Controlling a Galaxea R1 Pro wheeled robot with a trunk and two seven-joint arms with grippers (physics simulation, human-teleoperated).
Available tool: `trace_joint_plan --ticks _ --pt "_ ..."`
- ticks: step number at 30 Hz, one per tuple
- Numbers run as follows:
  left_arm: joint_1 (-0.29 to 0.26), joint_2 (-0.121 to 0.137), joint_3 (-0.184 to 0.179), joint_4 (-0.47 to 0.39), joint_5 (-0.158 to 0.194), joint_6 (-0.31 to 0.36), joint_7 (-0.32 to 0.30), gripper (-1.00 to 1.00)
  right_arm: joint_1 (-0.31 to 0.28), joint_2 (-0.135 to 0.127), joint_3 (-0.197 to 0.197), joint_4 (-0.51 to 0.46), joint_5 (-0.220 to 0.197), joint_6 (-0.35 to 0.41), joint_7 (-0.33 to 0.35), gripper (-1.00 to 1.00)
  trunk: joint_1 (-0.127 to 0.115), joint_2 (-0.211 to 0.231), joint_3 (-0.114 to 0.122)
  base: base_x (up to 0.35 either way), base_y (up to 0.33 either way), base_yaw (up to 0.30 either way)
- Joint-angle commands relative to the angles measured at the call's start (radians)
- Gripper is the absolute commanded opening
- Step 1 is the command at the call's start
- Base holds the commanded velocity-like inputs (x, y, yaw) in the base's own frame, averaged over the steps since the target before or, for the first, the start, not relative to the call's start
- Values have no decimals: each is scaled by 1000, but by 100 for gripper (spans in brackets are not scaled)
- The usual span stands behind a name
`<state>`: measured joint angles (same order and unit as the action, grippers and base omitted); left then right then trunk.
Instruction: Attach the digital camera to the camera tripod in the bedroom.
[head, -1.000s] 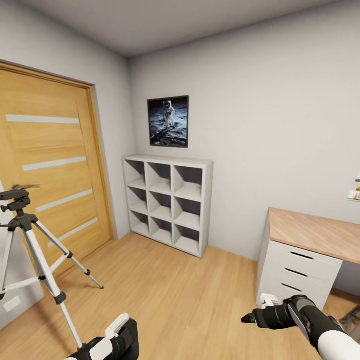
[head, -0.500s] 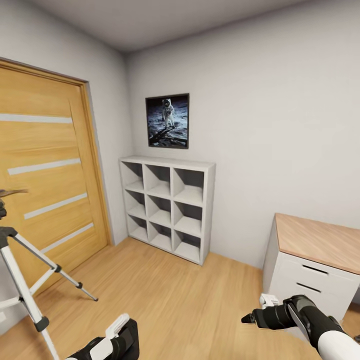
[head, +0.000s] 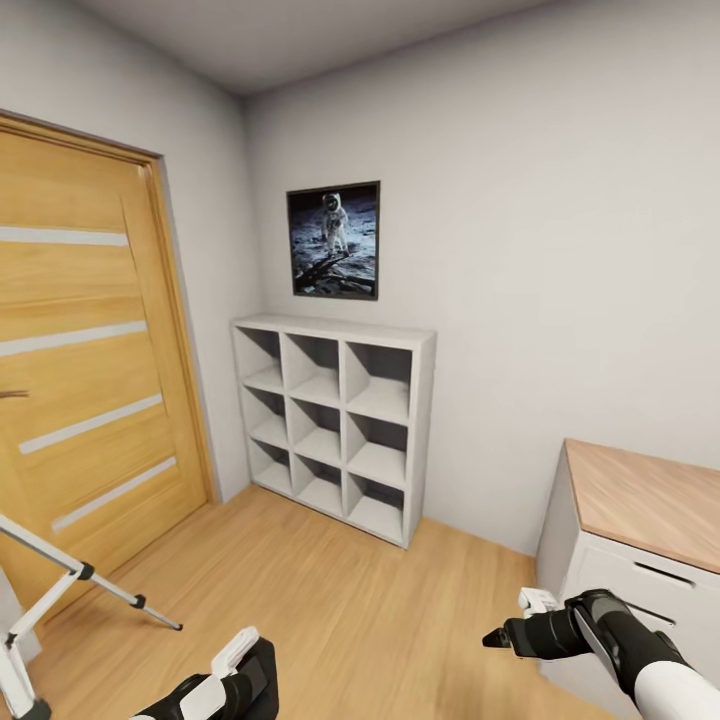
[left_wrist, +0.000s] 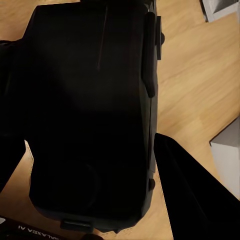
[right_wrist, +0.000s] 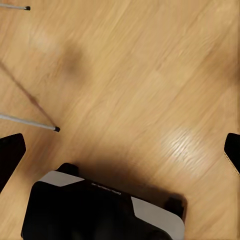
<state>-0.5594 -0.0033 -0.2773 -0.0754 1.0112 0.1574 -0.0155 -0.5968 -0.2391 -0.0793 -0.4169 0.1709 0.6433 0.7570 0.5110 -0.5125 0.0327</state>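
Left pincer (left_wrist: 90, 150) pinches the digital camera (left_wrist: 90, 110); right pincer (right_wrist: 120, 150) spread above open wood floor (head: 380, 600).

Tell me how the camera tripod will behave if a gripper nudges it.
The camera tripod is probably light: its legs are thin tubes. They look rigid, so it should shift as one piece, not flex. Its small feet likely skid on the smooth wood floor.
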Motion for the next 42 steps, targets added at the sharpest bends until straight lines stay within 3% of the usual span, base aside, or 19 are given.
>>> trace_joint_plan --ticks 1,24,27,32,42 --pt "0 0 -8 0 7 2 -3 -100 0 1 -8 -1 11 5 7 100 1 -1 0 322 0 0" --pt "0 -1 -9 -2 6 2 -3 -100 0 1 -7 -2 12 4 10 100 1 -1 0 323 0 216" --pt "0 -10 -9 -2 3 0 -4 -100 0 1 -7 -1 11 4 12 100 1 -1 0 317 0 125" --pt "0 -33 -11 -11 -3 -6 -2 -100 0 2 -7 -1 10 5 13 100 1 -1 0 121 0 25" --pt "0 -38 -10 -15 -3 -8 1 -100 0 1 -9 0 4 5 15 100 1 -1 0 38 -10 2"
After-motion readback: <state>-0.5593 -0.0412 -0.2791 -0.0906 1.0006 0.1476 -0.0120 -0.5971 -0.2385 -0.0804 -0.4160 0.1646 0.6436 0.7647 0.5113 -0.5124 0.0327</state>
